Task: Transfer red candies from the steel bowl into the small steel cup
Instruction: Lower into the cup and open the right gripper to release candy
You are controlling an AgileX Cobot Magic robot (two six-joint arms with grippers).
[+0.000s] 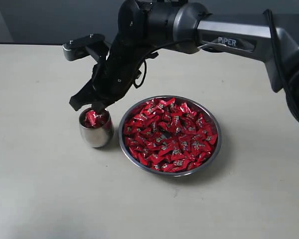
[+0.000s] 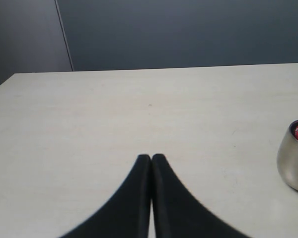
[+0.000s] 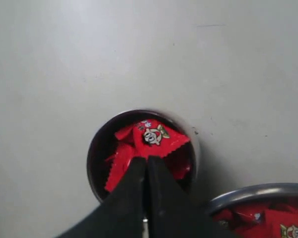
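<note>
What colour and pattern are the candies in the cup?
The candies are shiny red with a small white cartoon mark; clearest in the right wrist view.

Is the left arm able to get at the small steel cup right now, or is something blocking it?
Partly, probably. Bare table lies between the left gripper and the small steel cup, but the right gripper hangs right over its mouth, blocking the top.

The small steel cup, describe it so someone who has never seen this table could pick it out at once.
On the pale table, find the wide, shallow steel bowl heaped with red candies. Just left of it in the exterior view stands the small steel cup. Unlike the bowl, it is narrow and egg-shaped, with a few candies at its mouth.
</note>
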